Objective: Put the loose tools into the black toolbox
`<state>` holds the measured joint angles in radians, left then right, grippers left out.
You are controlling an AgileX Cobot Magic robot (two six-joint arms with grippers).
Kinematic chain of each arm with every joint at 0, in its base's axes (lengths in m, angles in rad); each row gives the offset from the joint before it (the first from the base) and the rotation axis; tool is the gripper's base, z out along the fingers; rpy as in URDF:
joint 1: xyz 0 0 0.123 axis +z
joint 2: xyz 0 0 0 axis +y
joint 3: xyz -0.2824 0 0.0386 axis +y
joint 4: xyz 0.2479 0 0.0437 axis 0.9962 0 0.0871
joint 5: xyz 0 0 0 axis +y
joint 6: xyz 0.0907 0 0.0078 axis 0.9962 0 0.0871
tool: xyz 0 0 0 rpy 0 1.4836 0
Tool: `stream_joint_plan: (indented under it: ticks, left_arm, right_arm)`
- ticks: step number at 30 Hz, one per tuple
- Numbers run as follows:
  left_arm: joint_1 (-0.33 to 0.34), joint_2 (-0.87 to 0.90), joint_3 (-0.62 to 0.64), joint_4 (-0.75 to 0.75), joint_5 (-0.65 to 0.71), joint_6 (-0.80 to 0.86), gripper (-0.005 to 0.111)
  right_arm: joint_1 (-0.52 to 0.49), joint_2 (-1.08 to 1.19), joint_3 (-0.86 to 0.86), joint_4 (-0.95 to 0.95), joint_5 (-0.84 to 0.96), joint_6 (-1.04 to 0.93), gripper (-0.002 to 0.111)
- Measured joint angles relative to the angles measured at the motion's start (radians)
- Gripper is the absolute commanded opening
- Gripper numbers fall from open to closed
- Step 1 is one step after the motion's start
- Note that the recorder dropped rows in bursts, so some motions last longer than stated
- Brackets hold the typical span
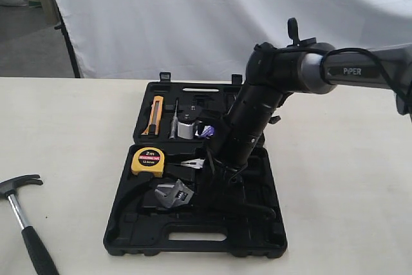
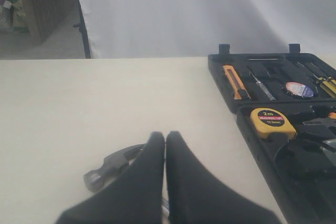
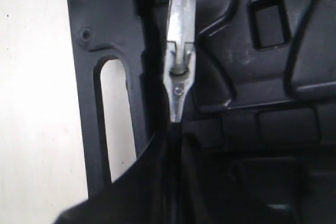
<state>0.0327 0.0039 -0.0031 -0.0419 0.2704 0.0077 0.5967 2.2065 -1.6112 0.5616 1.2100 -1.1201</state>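
The black toolbox (image 1: 193,246) lies open mid-table. My right gripper (image 3: 176,137) reaches down into its near half, shut on the black handle of the adjustable wrench. The wrench's silver head (image 3: 180,51) sticks out edge-on beyond the fingers, over the moulded recesses beside the slot handle (image 3: 118,114). From outside, that head (image 1: 174,194) shows low in the case. A tape roll (image 1: 187,128) sits in the far half. The claw hammer (image 1: 22,217) lies on the table to the left of the box. My left gripper (image 2: 165,136) hovers shut and empty short of the hammer.
A yellow tape measure (image 1: 148,161), an orange utility knife (image 1: 156,114) and a screwdriver (image 1: 174,117) sit in the case. Plier tips (image 1: 193,163) show beside the right arm (image 1: 254,114). A white curtain hangs behind the table.
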Motion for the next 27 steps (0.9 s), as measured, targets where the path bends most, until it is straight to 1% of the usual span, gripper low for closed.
stream_joint_plan:
  ticks: [8,15,18,19,20,21,22,23,24,25,27]
  left_arm:
    - [0.000,0.000,0.000,0.000,0.000,0.000,0.001]
    - [0.000,0.000,0.000,0.000,0.000,0.000,0.001]
    - [0.000,0.000,0.000,0.000,0.000,0.000,0.001]
    - [0.000,0.000,0.000,0.000,0.000,0.000,0.001]
    - [0.000,0.000,0.000,0.000,0.000,0.000,0.001]
    - [0.000,0.000,0.000,0.000,0.000,0.000,0.001]
    - [0.000,0.000,0.000,0.000,0.000,0.000,0.001]
    - [0.000,0.000,0.000,0.000,0.000,0.000,0.001]
    - [0.000,0.000,0.000,0.000,0.000,0.000,0.001]
    - [0.000,0.000,0.000,0.000,0.000,0.000,0.001]
    - [0.000,0.000,0.000,0.000,0.000,0.000,0.001]
  right_arm:
    - [-0.008,0.023,-0.004,0.006,-0.059,0.030,0.000]
    - [-0.009,0.032,-0.008,0.007,-0.061,0.040,0.000]
    - [0.001,0.034,-0.008,-0.030,-0.071,0.091,0.001]
    - [0.014,0.030,-0.010,-0.054,-0.081,0.119,0.005]
    - [0.020,0.027,-0.010,-0.067,-0.085,0.136,0.017]
    - [0.032,0.025,-0.012,-0.087,-0.104,0.166,0.026]
    - [0.036,0.023,-0.012,-0.095,-0.118,0.171,0.048]
    - [0.051,0.034,-0.012,-0.123,-0.172,0.176,0.056]
    - [0.056,0.041,-0.012,-0.127,-0.191,0.173,0.074]
    - [0.059,0.039,-0.012,-0.125,-0.207,0.163,0.081]
    - [0.065,0.026,-0.012,-0.138,-0.206,0.156,0.078]
